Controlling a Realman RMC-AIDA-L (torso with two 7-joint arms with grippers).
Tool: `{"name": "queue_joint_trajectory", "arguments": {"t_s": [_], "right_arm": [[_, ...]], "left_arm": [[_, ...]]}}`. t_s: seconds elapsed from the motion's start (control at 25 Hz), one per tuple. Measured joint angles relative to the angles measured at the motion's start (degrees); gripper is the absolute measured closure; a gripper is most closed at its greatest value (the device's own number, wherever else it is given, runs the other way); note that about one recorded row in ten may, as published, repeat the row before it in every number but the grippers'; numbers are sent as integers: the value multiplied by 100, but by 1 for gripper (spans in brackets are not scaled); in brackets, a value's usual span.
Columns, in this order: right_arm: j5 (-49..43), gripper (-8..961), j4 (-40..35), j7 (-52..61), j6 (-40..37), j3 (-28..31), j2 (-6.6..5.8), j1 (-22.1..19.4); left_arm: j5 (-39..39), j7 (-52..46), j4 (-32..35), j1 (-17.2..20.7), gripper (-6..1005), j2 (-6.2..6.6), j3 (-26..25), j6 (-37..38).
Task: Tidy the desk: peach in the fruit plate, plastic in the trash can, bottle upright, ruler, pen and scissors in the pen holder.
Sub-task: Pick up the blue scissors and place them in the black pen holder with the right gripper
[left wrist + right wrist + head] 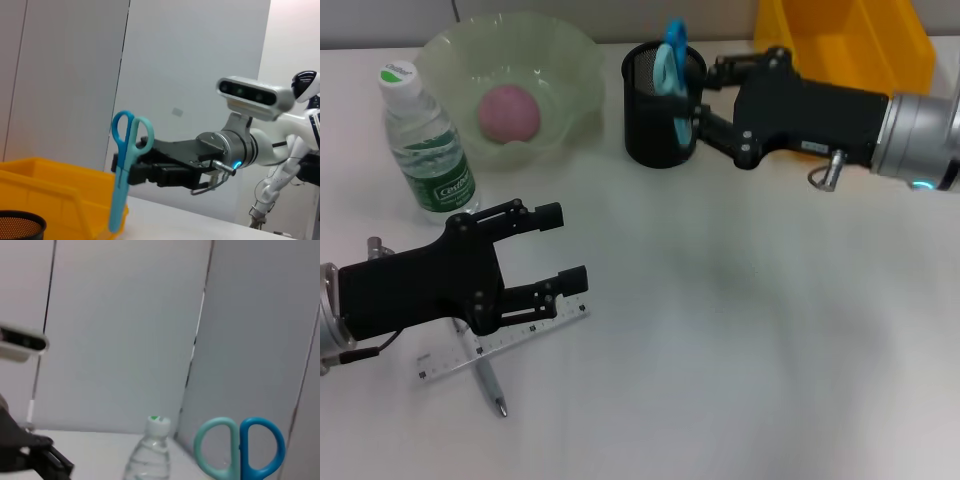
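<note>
Scissors (670,62) and right pincer (692,100) crowd holder (650,130).

Blue scissors (670,60), black mesh holder (655,125)

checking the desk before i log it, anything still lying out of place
Yes. The ruler and pen lie crossed flat on the table under the open left gripper, not in the pen holder. The right gripper holds the scissors over the holder.

Right gripper (131,167) holds blue scissors (125,170) upright beside the yellow bin (55,192).
</note>
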Motion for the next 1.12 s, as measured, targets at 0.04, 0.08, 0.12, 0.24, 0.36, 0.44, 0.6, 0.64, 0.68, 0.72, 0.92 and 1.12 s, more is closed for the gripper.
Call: {"name": "queue_joint_trajectory", "arguments": {"t_s": [0.04, 0.08, 0.12, 0.24, 0.36, 0.44, 0.6, 0.64, 0.68, 0.72, 0.92, 1.12], "right_arm": [[163, 714, 102, -497, 10, -3, 1, 19], [311, 714, 194, -930, 17, -9, 2, 44], [416, 714, 265, -1252, 39, -14, 4, 72], [769, 713, 666, -2610, 254, -41, 20, 264], [1210, 713, 1294, -3820, 564, -44, 41, 603], [1558, 713, 1765, -4316, 756, -47, 49, 875], [2019, 713, 2350, -4442, 1128, -49, 51, 1300], [2295, 713, 2622, -4433, 1276, -49, 50, 1488], [2295, 713, 2622, -4433, 1276, -49, 50, 1488], [2449, 713, 2780, -4385, 1388, -49, 50, 1607], [2650, 713, 2959, -3493, 1787, -47, 50, 1858], [2657, 713, 2973, -2541, 1978, -47, 50, 1914]], "left_arm": [[0, -14, -5, -15, 215, 1, -3, 6], [0, -25, -5, -17, 215, 1, -3, 10], [0, -53, 2, -24, 215, -1, -3, 16], [0, -53, 2, -24, 215, -1, -3, 16], [0, -97, -1, -72, 215, -6, -11, 26], [0, -97, -4, -82, 215, -6, -41, 27], [-10, -109, -5, -96, 215, -14, -99, 12], [-19, -116, -5, -101, 214, -14, -101, 9], [-32, -128, -5, -110, 214, -14, -103, 9], [-43, -143, -5, -125, 214, -14, -104, 10], [-52, -226, 23, -183, 214, -13, -104, 11], [-53, -297, 38, -201, 214, -12, -102, 24]]}}
